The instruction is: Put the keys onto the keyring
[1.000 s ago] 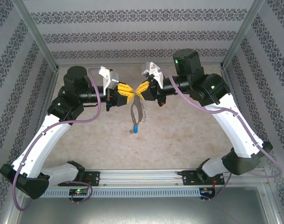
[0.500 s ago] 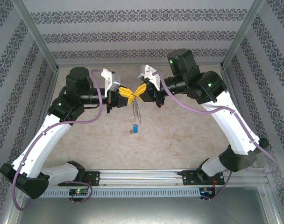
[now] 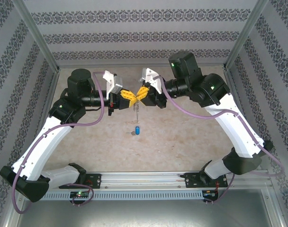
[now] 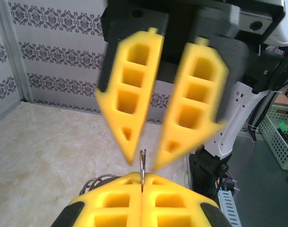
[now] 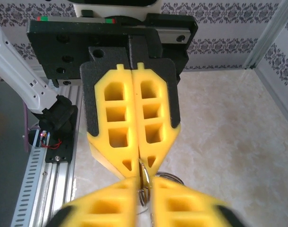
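Keyring (image 3: pixel 136 109) hangs over the middle of the counter (image 3: pixel 191 142) in the top view, dangling straight down from where my two jaws meet tip to tip. The key (image 3: pixel 137 130) lies on the counter directly beneath it, a little towards the near edge, its silver part seemingly pointing at the left edge, about as near one arm as the other. From the left wrist, my left jaws are pressed shut on the keyring's thin metal loop (image 4: pixel 142 168), seen edge-on, while the right jaws opposite stand narrowly parted either side of it. From the right wrist, the loop sits in the slim gap of my right jaws, untouched as far as I can tell, with the left pair clamped on it. I judge the free right arm should drop for the key.
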You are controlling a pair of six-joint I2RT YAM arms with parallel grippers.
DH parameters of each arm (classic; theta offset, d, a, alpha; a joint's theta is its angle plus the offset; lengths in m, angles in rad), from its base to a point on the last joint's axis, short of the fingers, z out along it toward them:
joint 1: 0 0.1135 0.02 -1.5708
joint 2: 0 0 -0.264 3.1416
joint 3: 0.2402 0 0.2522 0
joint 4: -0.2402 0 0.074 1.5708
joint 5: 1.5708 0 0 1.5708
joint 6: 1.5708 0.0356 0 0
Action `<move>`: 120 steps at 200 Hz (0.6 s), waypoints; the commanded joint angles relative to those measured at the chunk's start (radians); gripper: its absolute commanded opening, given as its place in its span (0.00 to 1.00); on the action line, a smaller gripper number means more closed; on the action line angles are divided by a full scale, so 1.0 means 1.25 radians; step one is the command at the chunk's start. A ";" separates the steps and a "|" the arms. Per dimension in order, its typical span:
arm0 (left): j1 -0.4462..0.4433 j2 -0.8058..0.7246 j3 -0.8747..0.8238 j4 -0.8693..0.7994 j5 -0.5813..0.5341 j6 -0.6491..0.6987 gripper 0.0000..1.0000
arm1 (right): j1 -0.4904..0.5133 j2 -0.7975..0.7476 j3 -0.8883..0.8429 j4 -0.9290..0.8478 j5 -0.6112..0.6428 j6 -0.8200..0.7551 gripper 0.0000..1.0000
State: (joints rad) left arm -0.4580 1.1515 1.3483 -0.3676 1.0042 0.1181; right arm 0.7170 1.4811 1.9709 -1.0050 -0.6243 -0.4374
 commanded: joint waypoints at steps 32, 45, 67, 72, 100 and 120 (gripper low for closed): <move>0.025 -0.064 -0.089 0.078 -0.045 -0.061 0.00 | -0.047 -0.084 -0.136 0.180 0.043 0.142 0.98; 0.046 -0.085 -0.127 0.110 -0.059 -0.098 0.00 | -0.060 -0.085 -0.150 0.185 0.075 0.173 0.98; 0.090 -0.126 -0.200 0.149 -0.116 -0.159 0.00 | -0.073 -0.087 -0.181 0.185 0.227 0.243 0.98; 0.099 -0.137 -0.221 0.159 -0.135 -0.175 0.00 | -0.079 -0.084 -0.195 0.179 0.283 0.271 0.98; 0.120 -0.201 -0.321 0.183 -0.268 -0.240 0.00 | -0.126 -0.038 -0.251 0.086 0.406 0.408 0.98; 0.127 -0.241 -0.357 0.146 -0.365 -0.254 0.00 | -0.146 0.006 -0.301 0.059 0.358 0.459 0.98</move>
State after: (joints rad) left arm -0.3126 0.9157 0.9379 -0.2230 0.7349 -0.1207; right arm 0.5636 1.4162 1.6684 -0.8463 -0.2401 -0.0265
